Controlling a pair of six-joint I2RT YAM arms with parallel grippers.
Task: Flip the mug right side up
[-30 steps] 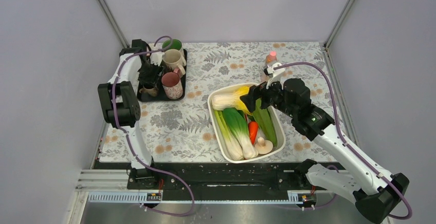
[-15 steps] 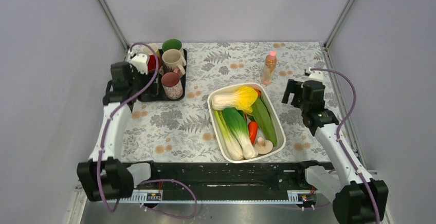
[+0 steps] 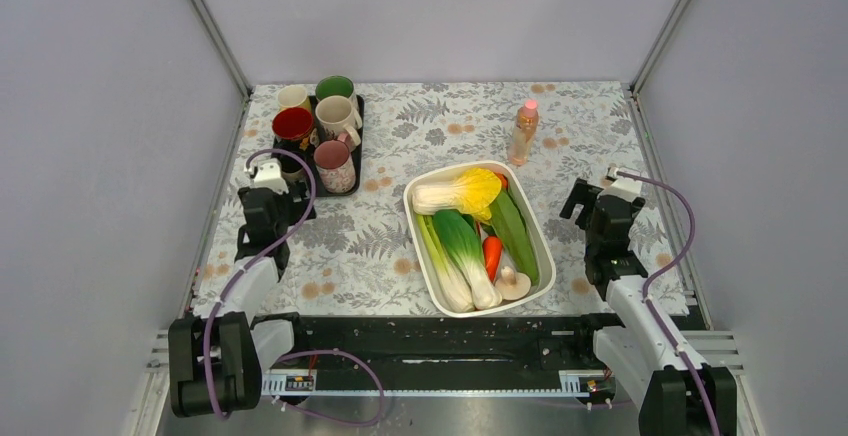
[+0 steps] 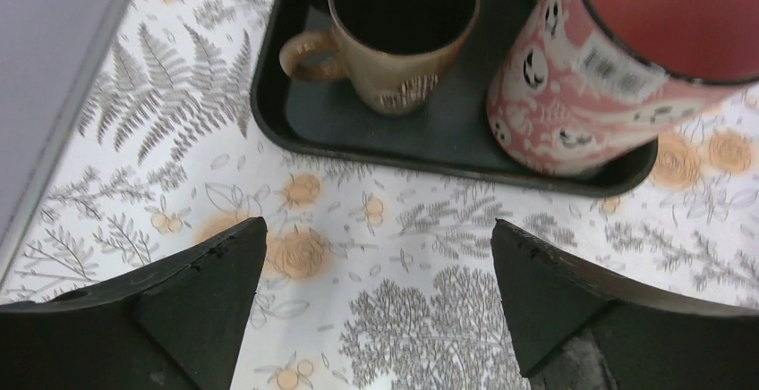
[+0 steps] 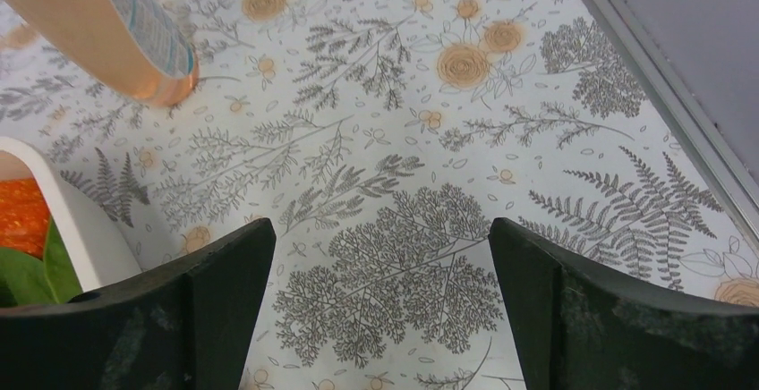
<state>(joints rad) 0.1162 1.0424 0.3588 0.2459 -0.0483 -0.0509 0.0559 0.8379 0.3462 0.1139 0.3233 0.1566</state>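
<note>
Several mugs stand on a black tray [image 3: 357, 146] at the far left, all with their mouths up: a red mug [image 3: 293, 126], a pink mug [image 3: 335, 164], a white one [image 3: 336, 113], a green one [image 3: 335, 87] and a cream one [image 3: 294, 96]. My left gripper [image 3: 268, 201] hangs open and empty just in front of the tray. Its wrist view shows a small brown mug [image 4: 403, 23] and the pink mug [image 4: 618, 68] upright on the tray [image 4: 358, 131], beyond the left gripper [image 4: 378, 233]. My right gripper [image 3: 597, 206] is open and empty over the cloth at the right, and the right gripper [image 5: 380, 233] faces bare cloth.
A white basin [image 3: 418, 246] of vegetables sits mid-table, its edge [image 5: 63, 220] to the left in the right wrist view. A pink bottle [image 3: 523, 131] stands behind it, also seen as a bottle [image 5: 107, 32] in that view. Grey walls close in on three sides.
The left arm pulled back from the tray toward the near edge and its jaws opened. The right arm withdrew from above the basin to the right side. The red mug now shows upright.
</note>
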